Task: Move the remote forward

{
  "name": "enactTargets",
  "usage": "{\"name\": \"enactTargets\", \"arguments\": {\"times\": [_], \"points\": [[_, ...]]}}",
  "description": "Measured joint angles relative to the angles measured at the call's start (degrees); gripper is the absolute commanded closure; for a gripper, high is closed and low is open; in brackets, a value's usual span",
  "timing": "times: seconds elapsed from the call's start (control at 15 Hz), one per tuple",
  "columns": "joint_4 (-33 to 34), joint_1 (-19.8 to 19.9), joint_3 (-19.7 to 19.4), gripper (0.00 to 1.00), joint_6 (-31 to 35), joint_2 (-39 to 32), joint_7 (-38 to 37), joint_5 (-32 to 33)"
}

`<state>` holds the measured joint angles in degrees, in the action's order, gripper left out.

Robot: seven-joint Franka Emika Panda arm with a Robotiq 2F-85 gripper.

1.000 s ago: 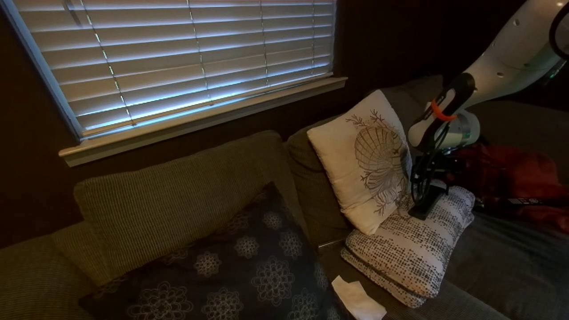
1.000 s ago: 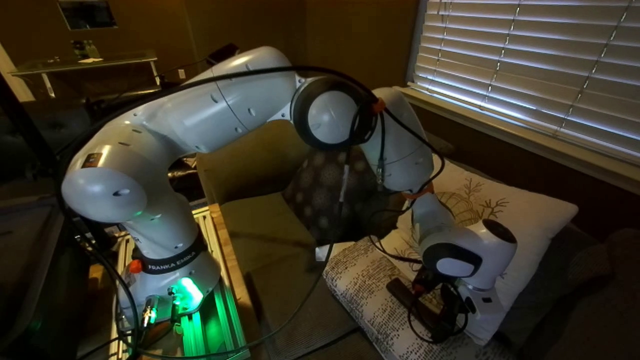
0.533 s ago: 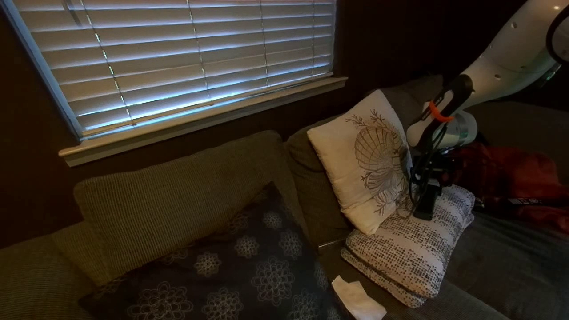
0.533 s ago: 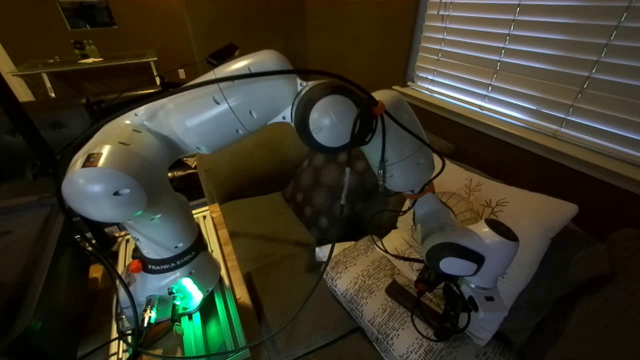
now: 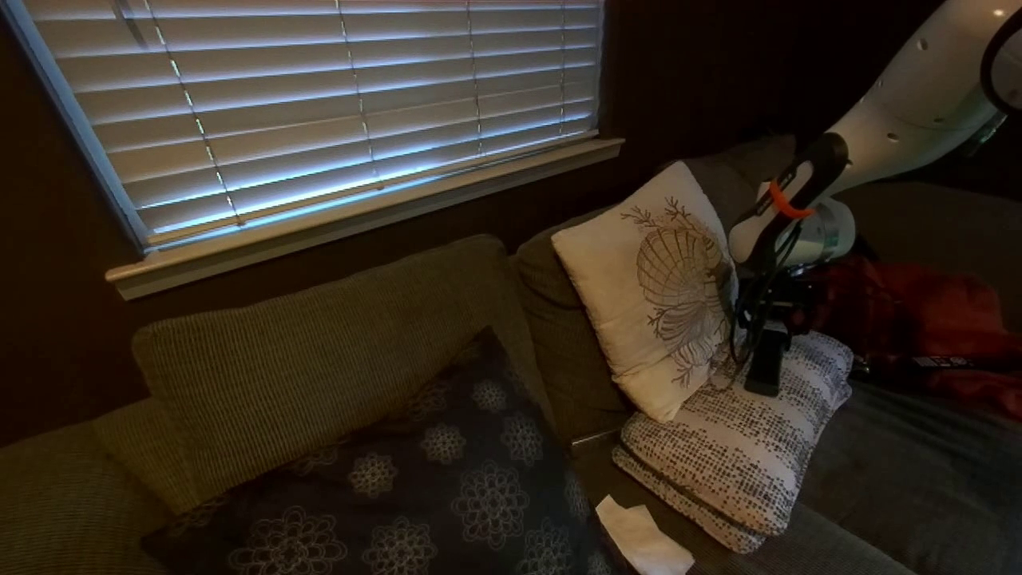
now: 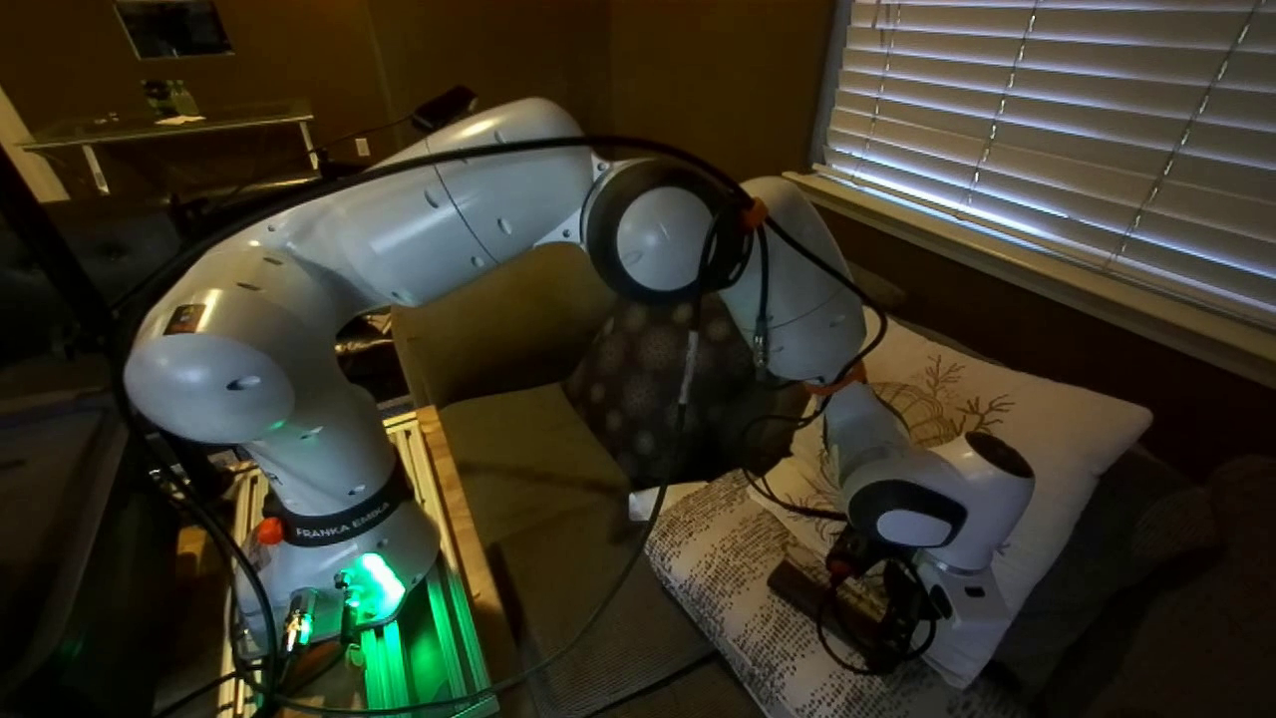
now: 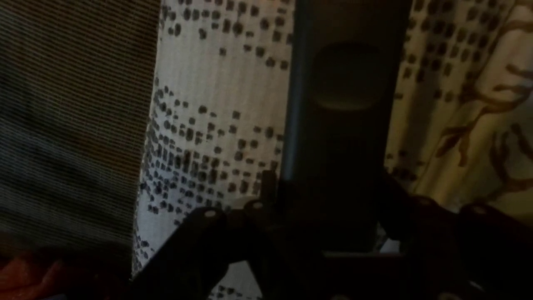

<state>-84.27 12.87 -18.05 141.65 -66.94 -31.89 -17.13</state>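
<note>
A: Spotted the remote (image 5: 766, 364)?

B: Yes, on or just over the dotted cushion (image 5: 734, 451), beside the shell pillow (image 5: 679, 279).

A: Held?

B: Seems so. In the wrist view, see the gripper (image 7: 329, 183) straddling one end of the remote, with the fingers (image 7: 268, 185) drawn in to roughly its width, one along each side. Too dark there for certainty about contact; best judged as a grip.

A: How far along, then?

B: Past the reach, and probably past the grasp. Little sign yet of a finished move. Left to do: take the remote forward, set it down, let go, back off. No telling the forward direction from these views, nor a lift from a rest.

A: Compared with a second ago?

B: Turned. Then on a clear slant in an exterior view, now on a steeper line, with the free end (image 5: 762, 387) shifted slightly rightward in that picture. Apparently swung round with the gripper, another hint of a hold. Against half a second ago, barely a difference. No shift to see in the dotted cushion or the shell pillow.
</note>
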Motion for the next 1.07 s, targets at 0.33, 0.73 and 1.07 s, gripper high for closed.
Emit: {"name": "enactTargets", "arguments": {"times": [0.33, 0.73, 1.07], "points": [[-2.66, -2.23, -0.79, 0.68, 0.22, 2.68, -4.11, 0.0], [-8.62, -5.43, -1.05, 0.68, 0.22, 8.7, -8.05, 0.0], [-13.5, -6.8, -1.78, 0.68, 0.03, 13.01, -9.41, 1.36]]}}
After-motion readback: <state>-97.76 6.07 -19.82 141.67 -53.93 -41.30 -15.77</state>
